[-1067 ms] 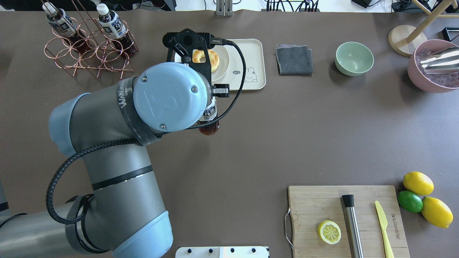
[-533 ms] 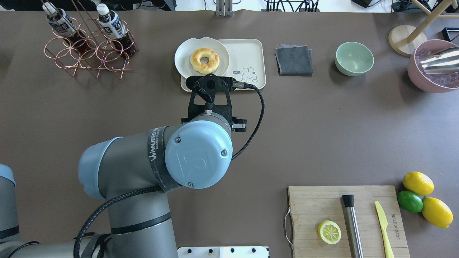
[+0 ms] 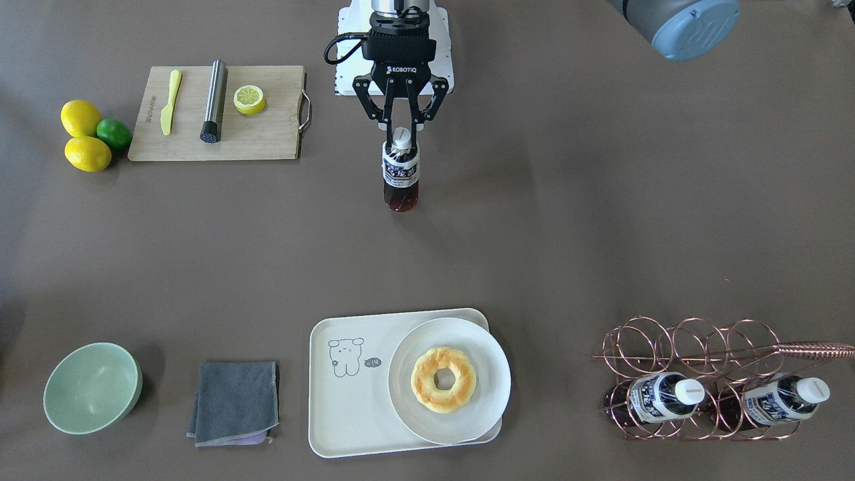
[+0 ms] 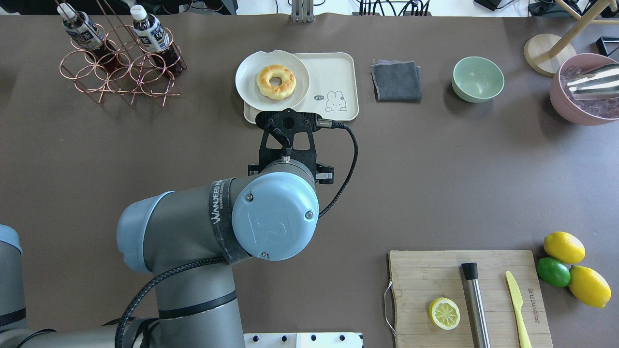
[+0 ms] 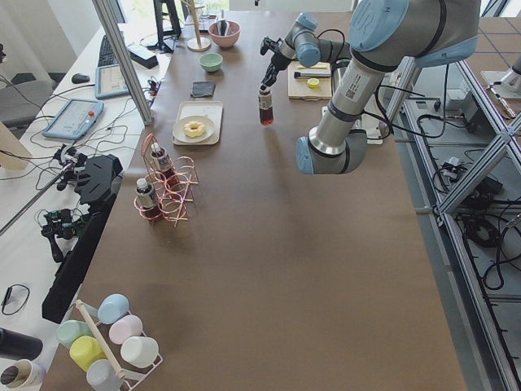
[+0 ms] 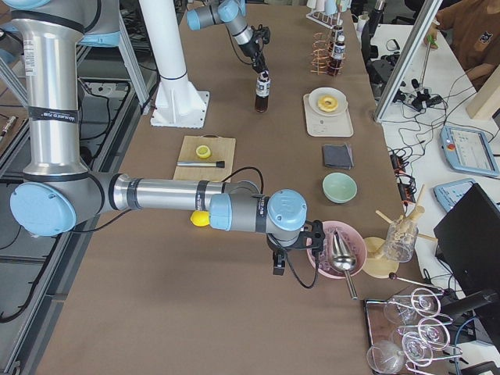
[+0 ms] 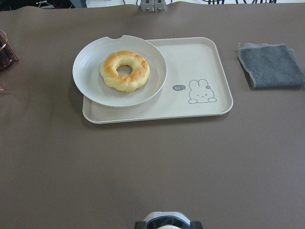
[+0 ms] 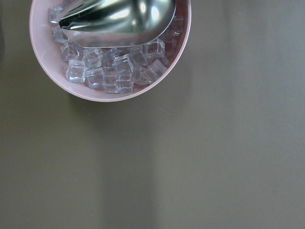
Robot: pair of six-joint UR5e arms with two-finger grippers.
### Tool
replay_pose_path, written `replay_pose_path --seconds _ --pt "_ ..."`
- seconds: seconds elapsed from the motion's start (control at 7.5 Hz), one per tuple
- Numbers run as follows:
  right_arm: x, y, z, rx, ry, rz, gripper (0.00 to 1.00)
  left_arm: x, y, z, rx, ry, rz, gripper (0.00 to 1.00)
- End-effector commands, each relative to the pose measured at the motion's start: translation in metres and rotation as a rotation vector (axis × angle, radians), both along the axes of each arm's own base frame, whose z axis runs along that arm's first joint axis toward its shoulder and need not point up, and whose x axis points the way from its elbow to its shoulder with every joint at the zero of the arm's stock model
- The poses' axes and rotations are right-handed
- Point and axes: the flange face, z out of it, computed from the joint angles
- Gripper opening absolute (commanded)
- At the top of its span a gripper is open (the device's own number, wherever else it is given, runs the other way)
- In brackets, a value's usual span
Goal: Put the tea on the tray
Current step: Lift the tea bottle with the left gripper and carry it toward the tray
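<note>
The left gripper (image 3: 401, 141), clamped on the small clear bottle of reddish-brown tea (image 3: 401, 171), has drawn back toward the robot-side edge of the counter (image 3: 601, 220). The bottle is now well apart from the cream-white rimmed tray (image 3: 347, 411) by the far edge.

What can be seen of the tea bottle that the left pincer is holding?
The tea bottle is small, of clear plastic, with dark reddish-brown tea in its lower part, a white screw cap and a white-and-dark-blue printed label. It is upright. The left pincer grips it from above, shut on the cap. Whether its base touches the brown table I cannot tell. It is well apart from the cream tray, nearer the robot.
</note>
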Motion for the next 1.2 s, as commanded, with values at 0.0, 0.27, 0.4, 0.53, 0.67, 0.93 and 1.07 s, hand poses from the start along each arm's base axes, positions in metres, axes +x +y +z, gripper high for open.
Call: replay_pose_path --seconds 0.0,0.27,0.4,0.53,0.67,0.93,1.07 --pt "0.000 -0.002 -0.002 0.003 0.001 0.002 1.00 0.016 -0.005 0.008 0.005 0.014 0.000 0.00" --pt "0.000 -0.003 -0.002 0.002 -0.001 0.002 1.00 0.017 -0.006 0.011 0.003 0.009 0.000 0.00" --pt "0.000 -0.003 -0.003 0.005 0.000 0.002 1.00 0.016 -0.007 0.015 0.003 0.004 -0.004 0.18" --pt "0.000 -0.005 -0.004 0.006 0.001 0.002 1.00 0.016 -0.008 0.018 0.010 -0.002 -0.015 0.98" --pt "0.000 -0.007 -0.006 0.010 0.000 0.003 1.00 0.014 -0.009 0.016 0.033 0.003 -0.036 0.98" --pt "0.001 -0.013 -0.010 0.017 0.000 0.003 1.00 -0.003 -0.009 0.004 0.049 0.034 -0.032 0.98" --pt "0.001 -0.017 -0.012 0.020 0.000 0.003 1.00 -0.018 -0.019 -0.001 0.054 0.047 -0.043 0.98"
